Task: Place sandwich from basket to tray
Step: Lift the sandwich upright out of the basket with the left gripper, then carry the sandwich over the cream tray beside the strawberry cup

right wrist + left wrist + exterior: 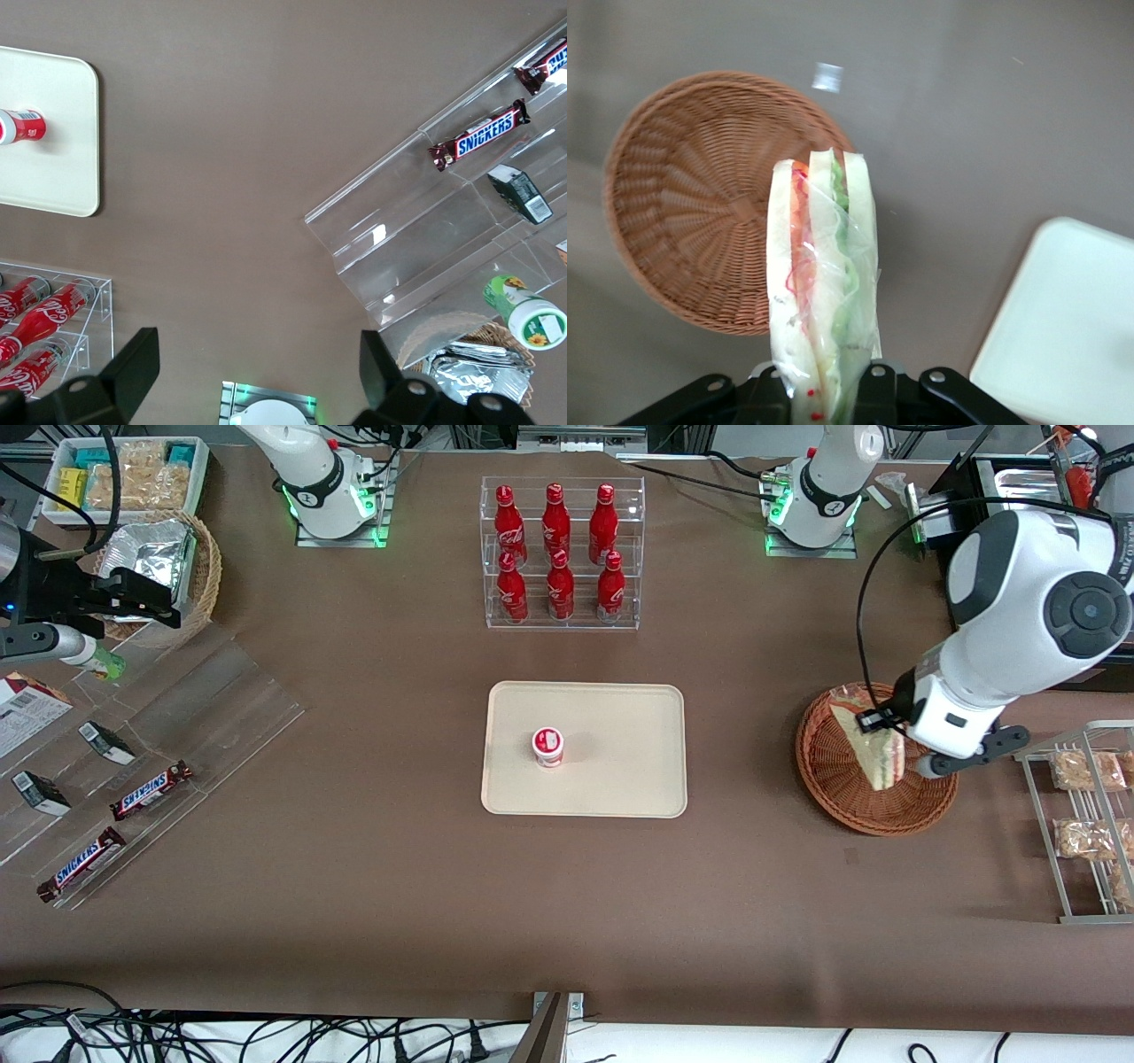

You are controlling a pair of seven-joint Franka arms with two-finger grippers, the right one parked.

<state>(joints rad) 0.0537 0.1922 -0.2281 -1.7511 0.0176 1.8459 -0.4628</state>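
My left gripper (886,731) is shut on the wrapped sandwich (873,748) and holds it in the air above the round reddish-brown basket (833,779). In the left wrist view the sandwich (822,274) hangs between my fingers, its red, green and yellow layers showing, with the empty basket (700,212) below it on the table. The cream-beige tray (611,779) lies at the table's middle, toward the parked arm from the basket; a corner of the tray (1072,328) shows in the left wrist view.
A small red-and-white cup (547,746) stands on the tray. A clear rack of red bottles (560,549) stands farther from the front camera than the tray. A wire rack with tan snack packs (1085,815) lies beside the basket at the working arm's end.
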